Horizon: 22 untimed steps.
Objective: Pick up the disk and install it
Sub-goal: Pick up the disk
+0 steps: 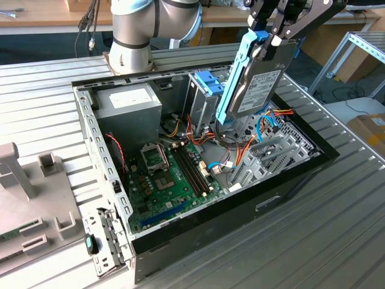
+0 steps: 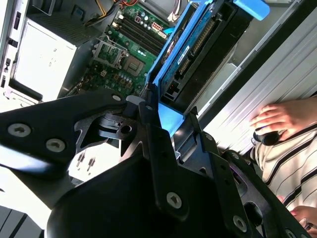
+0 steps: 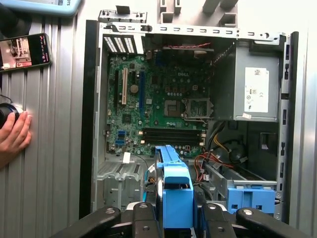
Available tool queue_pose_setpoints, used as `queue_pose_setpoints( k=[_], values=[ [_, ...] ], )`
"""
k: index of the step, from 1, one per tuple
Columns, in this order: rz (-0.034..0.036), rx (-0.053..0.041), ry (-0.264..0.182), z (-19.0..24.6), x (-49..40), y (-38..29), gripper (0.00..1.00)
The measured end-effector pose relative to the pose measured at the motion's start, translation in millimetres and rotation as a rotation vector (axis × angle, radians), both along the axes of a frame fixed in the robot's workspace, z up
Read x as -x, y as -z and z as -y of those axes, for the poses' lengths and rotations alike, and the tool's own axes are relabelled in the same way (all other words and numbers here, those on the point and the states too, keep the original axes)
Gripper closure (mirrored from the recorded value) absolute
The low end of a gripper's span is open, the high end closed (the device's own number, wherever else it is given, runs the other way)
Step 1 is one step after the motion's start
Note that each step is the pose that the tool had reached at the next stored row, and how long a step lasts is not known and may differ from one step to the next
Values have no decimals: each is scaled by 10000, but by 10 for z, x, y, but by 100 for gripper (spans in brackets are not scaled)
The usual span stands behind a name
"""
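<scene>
Disk [image 1: 260, 84], grey with a white label and a blue carrier rail [image 1: 236, 78] along one edge, hangs tilted in the air above the open computer case [image 1: 289, 180], over the drive bay end at the exterior view's right; the gripper [image 1: 272, 37] has its fingers clamped on the disk's upper end. Inside the case lie a green motherboard [image 1: 168, 174] and a grey power supply [image 1: 129, 105]; a second blue carrier [image 1: 207, 81] sits just beside the disk; a person's hand [image 3: 14, 135] rests on the ribbed table [image 1: 337, 229] beside the case.

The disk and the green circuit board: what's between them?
In the exterior view, loose orange and blue cables lie between the disk, held up by the gripper, and the green circuit board.
</scene>
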<state>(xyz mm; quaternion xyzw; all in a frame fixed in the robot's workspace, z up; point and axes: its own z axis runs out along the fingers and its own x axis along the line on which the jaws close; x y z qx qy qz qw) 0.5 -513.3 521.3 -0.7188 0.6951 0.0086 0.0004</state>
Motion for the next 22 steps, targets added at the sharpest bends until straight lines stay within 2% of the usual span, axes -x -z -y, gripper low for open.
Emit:
queue_pose_setpoints(
  k=[9, 11, 12, 15, 17, 19, 20, 21, 22],
  values=[
    [0, 0, 0, -2, -146, 0, 64],
    [0, 0, 0, -3, -217, 0, 64],
    [0, 0, 0, -3, -324, 0, 64],
    [0, 0, 0, -4, -388, 0, 64],
    [0, 0, 0, 4, -401, 0, 64],
    [0, -1, 0, 36, -402, 0, 64],
    [0, -4, 0, 131, -402, -1, 64],
    [4, -20, -2, 206, -397, 1, 64],
    [9, -28, -3, 245, -390, 1, 64]
  ],
)
